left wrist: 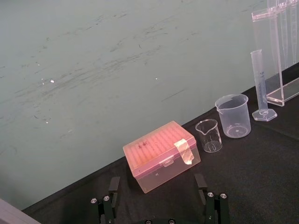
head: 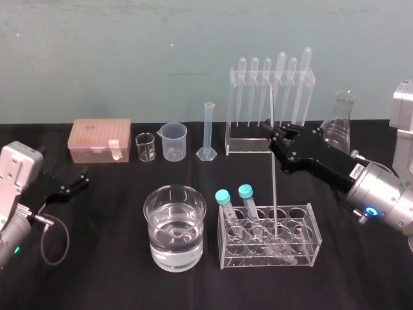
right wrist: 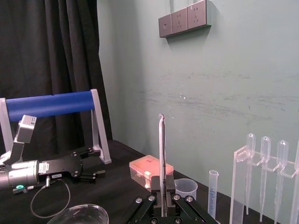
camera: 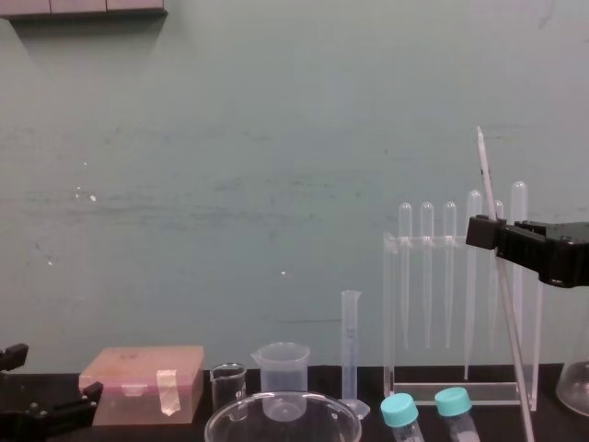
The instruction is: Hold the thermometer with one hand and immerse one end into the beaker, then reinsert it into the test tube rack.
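The thermometer is a long thin whitish rod standing nearly upright, and my right gripper is shut on its upper part. Its lower end reaches down into a hole of the low clear test tube rack at the table's front, right of two blue-capped tubes. The right wrist view shows the thermometer rising from between the fingers. In the chest view, the thermometer leans slightly. The wide glass beaker, partly filled with water, stands left of the rack. My left gripper rests open at the far left.
A tall acrylic stand with several pipettes stands behind the right gripper. Along the back are a pink tip box, a tiny glass beaker, a plastic spouted beaker, a graduated cylinder and a conical flask.
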`<state>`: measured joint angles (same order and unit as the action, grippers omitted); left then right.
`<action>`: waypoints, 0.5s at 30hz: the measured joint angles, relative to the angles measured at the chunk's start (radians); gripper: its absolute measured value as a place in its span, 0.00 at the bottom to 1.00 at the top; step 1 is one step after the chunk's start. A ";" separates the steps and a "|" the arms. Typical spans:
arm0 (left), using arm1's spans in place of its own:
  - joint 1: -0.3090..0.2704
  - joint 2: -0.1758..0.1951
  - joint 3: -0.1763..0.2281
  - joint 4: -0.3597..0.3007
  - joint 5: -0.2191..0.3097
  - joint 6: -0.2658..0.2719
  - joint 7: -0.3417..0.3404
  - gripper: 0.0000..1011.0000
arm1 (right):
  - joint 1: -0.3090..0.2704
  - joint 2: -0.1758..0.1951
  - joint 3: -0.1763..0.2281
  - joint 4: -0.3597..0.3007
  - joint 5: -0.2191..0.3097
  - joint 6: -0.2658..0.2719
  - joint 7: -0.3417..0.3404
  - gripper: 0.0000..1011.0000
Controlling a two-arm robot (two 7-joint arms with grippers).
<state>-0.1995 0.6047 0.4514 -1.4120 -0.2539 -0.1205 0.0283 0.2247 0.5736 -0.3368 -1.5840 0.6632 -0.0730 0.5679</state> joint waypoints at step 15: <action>0.000 0.000 0.000 0.000 0.000 0.000 0.000 1.00 | 0.000 0.001 0.001 0.000 0.002 0.000 -0.001 0.36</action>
<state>-0.1995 0.6047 0.4514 -1.4120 -0.2538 -0.1205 0.0283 0.2247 0.5746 -0.3360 -1.5843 0.6657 -0.0726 0.5674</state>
